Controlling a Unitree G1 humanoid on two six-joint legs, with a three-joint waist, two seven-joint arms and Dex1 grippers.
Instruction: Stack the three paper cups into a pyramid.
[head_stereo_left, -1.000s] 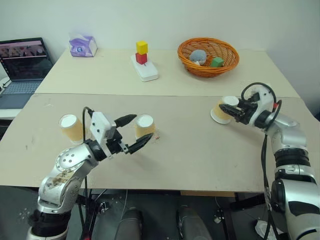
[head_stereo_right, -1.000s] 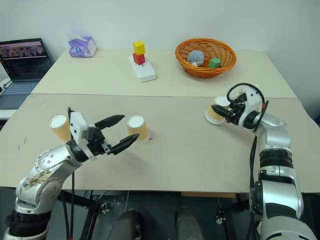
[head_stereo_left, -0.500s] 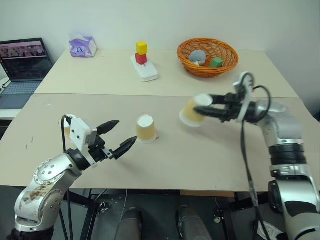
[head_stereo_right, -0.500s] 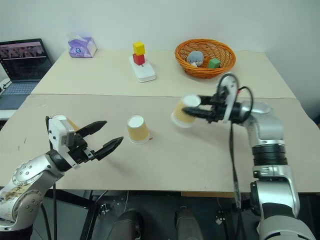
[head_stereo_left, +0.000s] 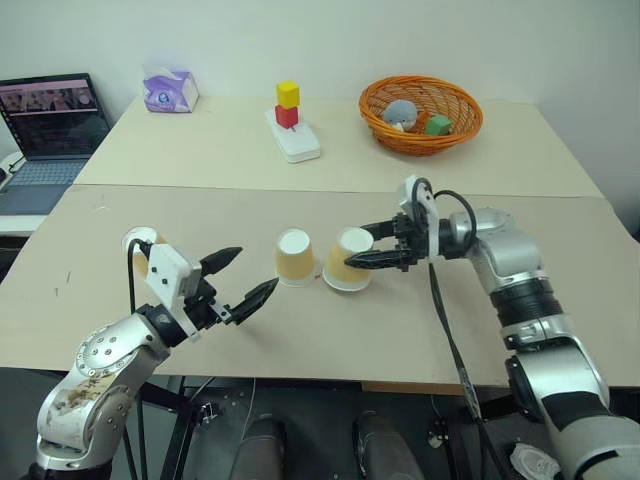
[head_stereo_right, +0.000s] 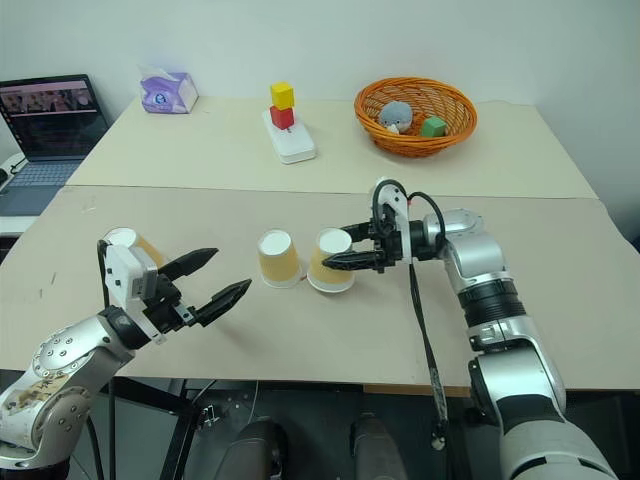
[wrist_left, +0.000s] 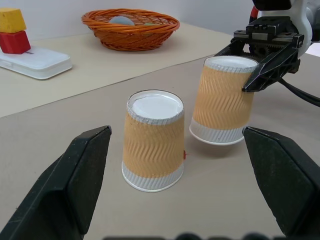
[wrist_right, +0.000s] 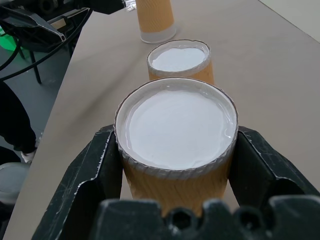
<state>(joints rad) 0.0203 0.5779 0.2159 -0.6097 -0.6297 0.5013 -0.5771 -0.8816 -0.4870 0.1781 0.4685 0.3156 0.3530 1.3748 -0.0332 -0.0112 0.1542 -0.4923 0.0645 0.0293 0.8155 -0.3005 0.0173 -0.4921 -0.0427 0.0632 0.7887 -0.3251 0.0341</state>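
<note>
The right claw (head_stereo_right: 345, 253) was clamped across the upper part of an inverted paper cup (head_stereo_left: 349, 258), which was held tilted, its wide rim just above the desk (head_stereo_left: 420, 320) on one side. This carried cup was positioned just beside a second inverted cup (head_stereo_left: 296, 257), which was standing upright on the desk near the middle; in the left wrist view a narrow gap was visible between the two. The third cup (head_stereo_left: 141, 248) was located well apart at the left edge, partly hidden behind the left claw (head_stereo_left: 238, 280), whose fingers were spread wide and held nothing. The step in hand was judged to be the placing of the second base cup — the pyramid's lower row was not yet complete. For the next move, the carried cup would need to be levelled and lowered until its rim sat flat, close enough to its neighbour for a third cup to bridge both tops, and then released without disturbing either. Only afterwards could the far-left cup be collected — probably by the open left claw — and set on top.
</note>
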